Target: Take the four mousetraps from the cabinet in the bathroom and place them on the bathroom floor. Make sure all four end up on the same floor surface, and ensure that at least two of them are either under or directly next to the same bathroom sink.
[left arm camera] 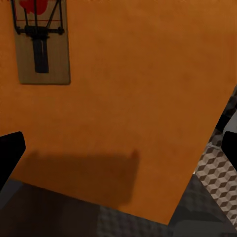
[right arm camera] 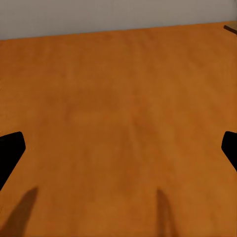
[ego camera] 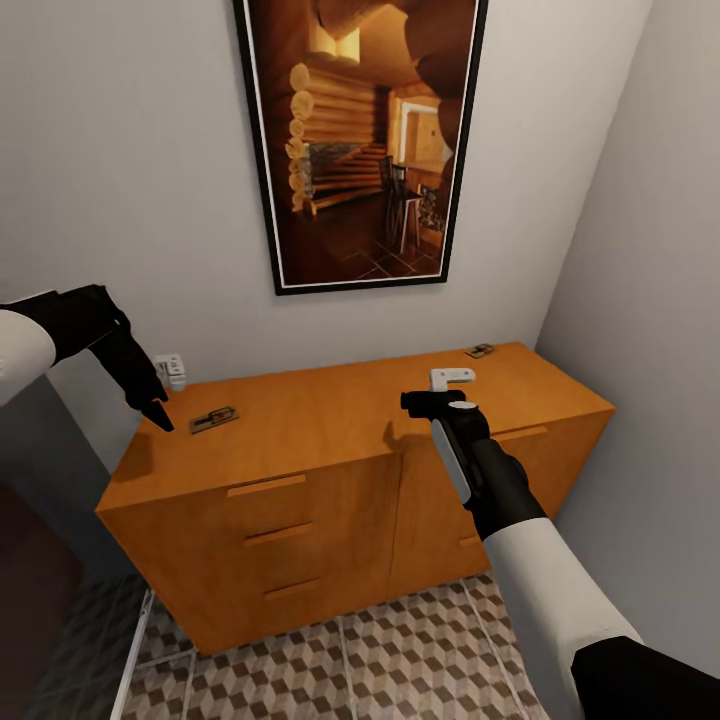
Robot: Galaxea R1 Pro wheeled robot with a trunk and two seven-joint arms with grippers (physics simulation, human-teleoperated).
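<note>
The cabinet [ego camera: 330, 440] had two mousetraps on its top: the nearer mousetrap [ego camera: 214, 419] just beside the left gripper [ego camera: 160, 415], the far mousetrap [ego camera: 480, 351] at the back corner. Both grippers were spread and empty. Risk, I'd say: the left gripper nudging that flat trap instead of pinching it. The left wrist view showed its wire bar [left arm camera: 39, 29]; the head view also caught the right gripper [ego camera: 440, 400].
</note>
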